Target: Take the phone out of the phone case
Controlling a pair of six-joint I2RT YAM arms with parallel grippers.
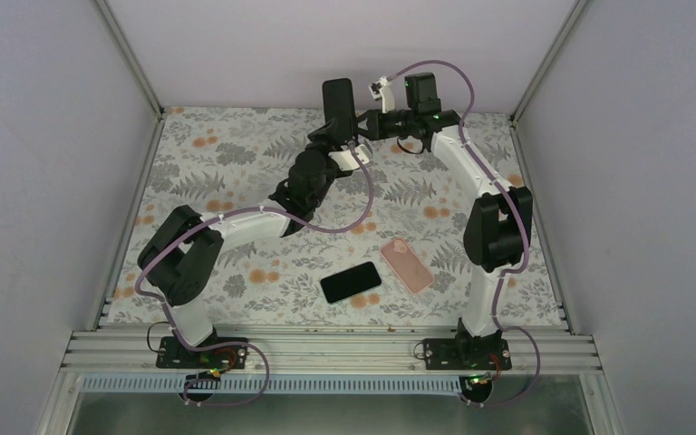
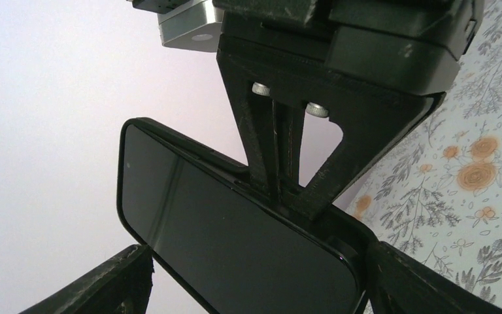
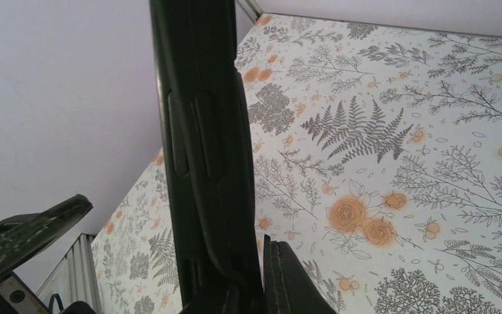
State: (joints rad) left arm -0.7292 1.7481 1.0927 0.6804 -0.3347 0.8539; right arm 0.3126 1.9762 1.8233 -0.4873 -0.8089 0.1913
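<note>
So both arms are stretched out over the floral table point(image 1: 227, 159), way past the pink case point(image 1: 407, 265) toward the far wall, and they meet there a bit to its left. The phone point(image 1: 337, 98) is at that spot, held up in the air well beyond the pink case. It's standing roughly upright with its black case point(image 3: 202, 163) on. The left gripper point(image 2: 258, 261) has it from below, with its fingers point(image 2: 98, 284) on either side of the lower end, clamped across the phone's width. The dark screen fills the left wrist view between them. The right gripper point(image 2: 282, 193) comes in from the pink case's side and lands on one long edge of the case. Its two fingers are nearly pressed together there, nipping the rim. Along that same edge the rim looks a little lifted off the glass, though I can't tell how much. The right wrist cam gets the whole thing edge-on, with two side buttons point(image 3: 193, 134) bulging under the case and one finger snug against it. Down on the table, a spare phone point(image 1: 351, 282) lies flat with a dark screen, just beside the pink case on its left. The pink case lies flat too, well apart from both grippers.
</note>
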